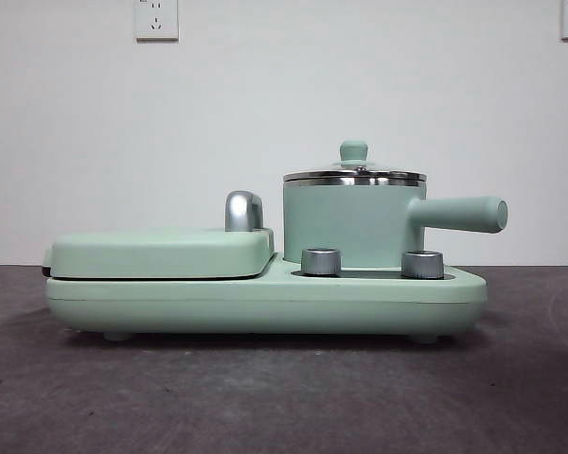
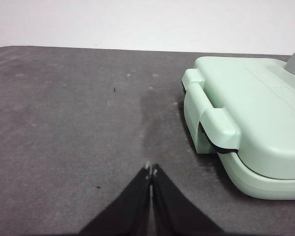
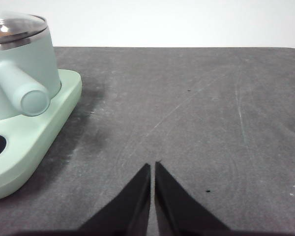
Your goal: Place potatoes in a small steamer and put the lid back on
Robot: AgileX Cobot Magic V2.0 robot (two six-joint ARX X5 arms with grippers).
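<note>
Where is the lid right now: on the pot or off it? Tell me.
On. The lid sits flat on the pot, steel rim meeting the pot's rim, knob upright. Both grippers, left and right, are shut and away from it.

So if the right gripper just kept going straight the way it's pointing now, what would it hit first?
Probably nothing. In its wrist view the right gripper, jaws shut, points along bare dark table toward the far edge. The small steamer and its stick handle sit off to one side, seemingly clear of that line.
</note>
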